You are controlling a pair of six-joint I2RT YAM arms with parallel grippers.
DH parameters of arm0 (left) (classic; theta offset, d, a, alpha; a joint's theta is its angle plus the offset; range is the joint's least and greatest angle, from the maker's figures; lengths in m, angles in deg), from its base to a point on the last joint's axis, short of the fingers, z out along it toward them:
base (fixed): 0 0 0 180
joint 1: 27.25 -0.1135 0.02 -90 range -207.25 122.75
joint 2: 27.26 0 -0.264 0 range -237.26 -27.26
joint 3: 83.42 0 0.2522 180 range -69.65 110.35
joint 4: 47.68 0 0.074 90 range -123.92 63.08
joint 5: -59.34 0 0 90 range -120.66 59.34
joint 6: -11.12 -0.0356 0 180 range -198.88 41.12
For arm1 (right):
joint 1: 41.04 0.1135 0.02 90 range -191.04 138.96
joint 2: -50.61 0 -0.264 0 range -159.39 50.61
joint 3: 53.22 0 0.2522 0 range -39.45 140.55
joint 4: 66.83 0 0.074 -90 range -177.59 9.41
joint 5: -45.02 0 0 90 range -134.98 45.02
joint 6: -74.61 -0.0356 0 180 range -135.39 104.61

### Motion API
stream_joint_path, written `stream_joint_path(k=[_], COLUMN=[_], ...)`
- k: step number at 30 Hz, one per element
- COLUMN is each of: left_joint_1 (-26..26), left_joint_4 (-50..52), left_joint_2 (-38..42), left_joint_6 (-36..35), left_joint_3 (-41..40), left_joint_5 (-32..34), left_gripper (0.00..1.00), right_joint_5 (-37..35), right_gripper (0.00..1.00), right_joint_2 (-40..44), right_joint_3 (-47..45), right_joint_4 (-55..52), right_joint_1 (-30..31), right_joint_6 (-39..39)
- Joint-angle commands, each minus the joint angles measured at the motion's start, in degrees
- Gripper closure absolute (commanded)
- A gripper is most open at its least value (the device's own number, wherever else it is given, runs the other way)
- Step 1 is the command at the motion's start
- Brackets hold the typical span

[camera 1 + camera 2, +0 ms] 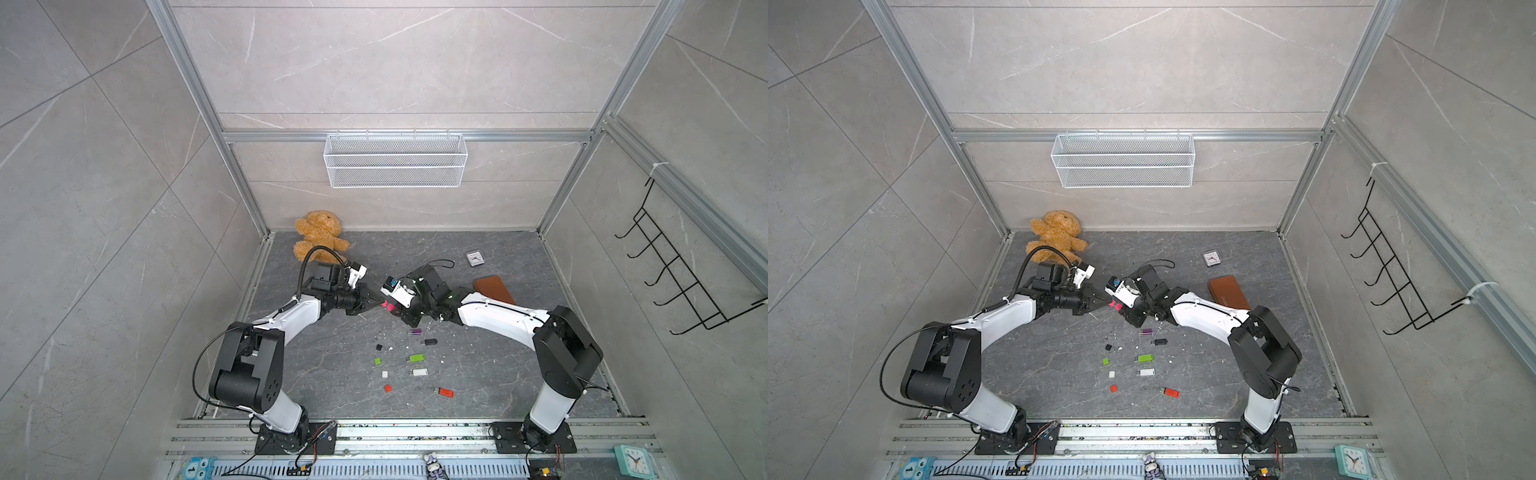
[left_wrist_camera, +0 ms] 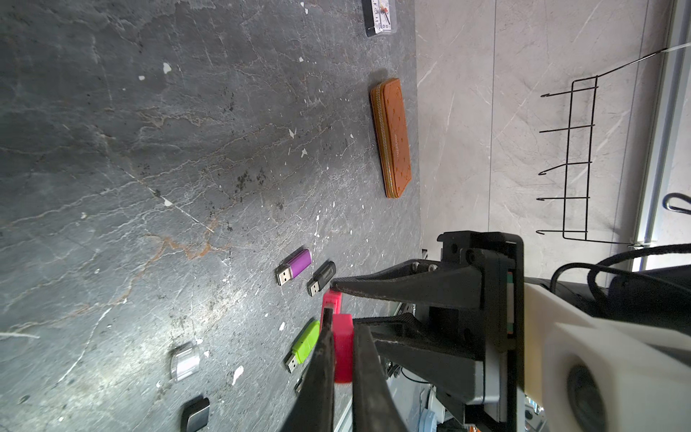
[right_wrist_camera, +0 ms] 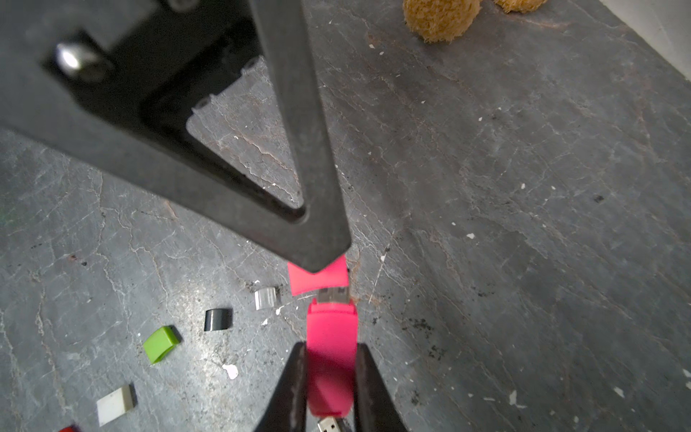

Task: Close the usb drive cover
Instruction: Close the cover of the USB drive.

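Right wrist view: right claw pinching pink plastic usb drive at lower centre, metal plug bare. Left claw pinching matching pink cap right at plug tip, slightly offset, above grey stone counter.

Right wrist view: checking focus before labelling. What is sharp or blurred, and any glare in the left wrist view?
Right wrist view: pink usb drive sharp, left gripper near the lens blurred. Left wrist view: table glare by the clear cap.
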Motion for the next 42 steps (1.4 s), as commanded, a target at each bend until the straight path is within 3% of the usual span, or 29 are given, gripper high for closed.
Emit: stream_joint_path(k=[1,42], left_joint_1=[0.4,0.5], left_joint_4=[2.0,0.5], left_joint_2=[2.2,2.5], left_joint_6=[-2.6,-2.0], left_joint_3=[-0.5,0.2], left_joint_5=[0.7,0.7], left_gripper=[1.0,1.0], right_joint_5=[0.6,0.3], right_gripper=[0.86,0.86], right_joint_2=[2.2,2.8], right_joint_3=[-0.4,-0.8], right_joint_4=[2.4,1.1], right_joint_1=[0.5,0.7], right_joint_6=[-0.8,-1.4])
